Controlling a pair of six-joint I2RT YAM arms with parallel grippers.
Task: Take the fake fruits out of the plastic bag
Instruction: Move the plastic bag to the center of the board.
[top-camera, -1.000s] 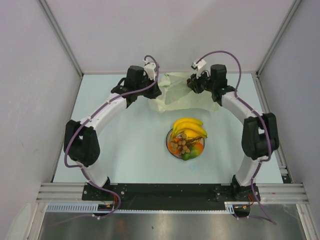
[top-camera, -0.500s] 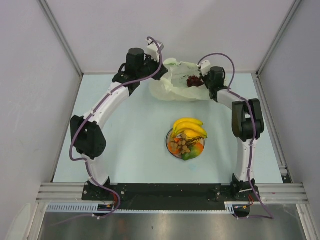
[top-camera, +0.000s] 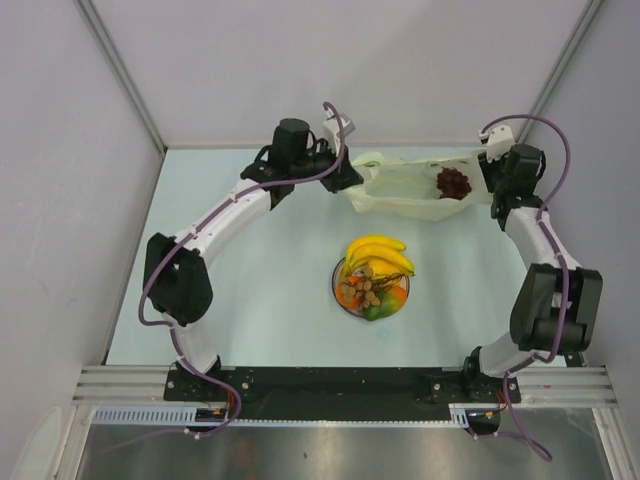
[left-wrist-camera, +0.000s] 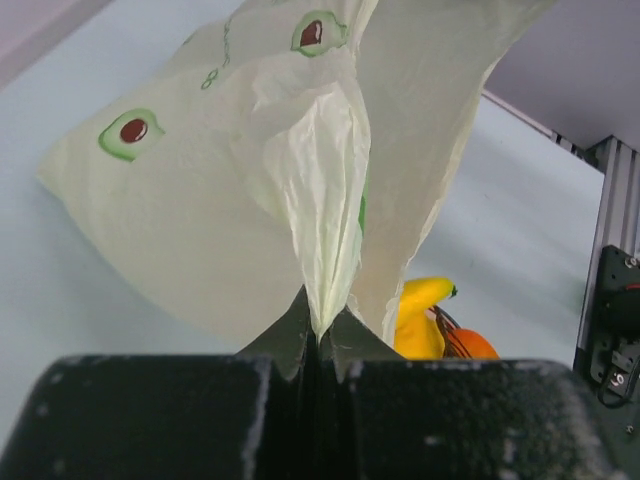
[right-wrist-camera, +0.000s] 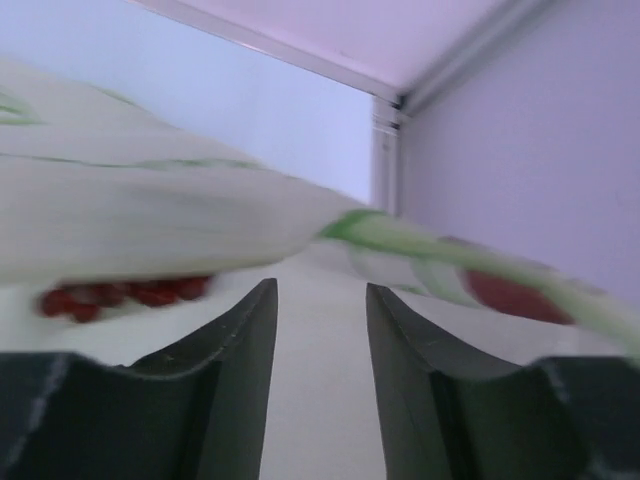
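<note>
at the far end of the pale blue table (top-camera: 260, 290), your left gripper (left-wrist-camera: 318, 335) is pinched tight on a fold of the plastic bag (top-camera: 405, 187), and the right gripper (right-wrist-camera: 320, 360) stands spread by its other end, so the bag hangs stretched with the grape bunch (top-camera: 454, 182) inside. you can judge this hold suits tipping that last fruit out, since the other fake fruits (top-camera: 374, 275) already sit on the plate (top-camera: 337, 293) mid-table, with plain grey walls on three sides.

Plastic bag (left-wrist-camera: 250, 190) — thin, crinkled, translucent film (faintly glossy) — against matt black gripper fingers (left-wrist-camera: 290, 335).

White plate (top-camera: 338, 296) on pale blue table (top-camera: 260, 290), grey walls (top-camera: 60, 190) around.
</note>
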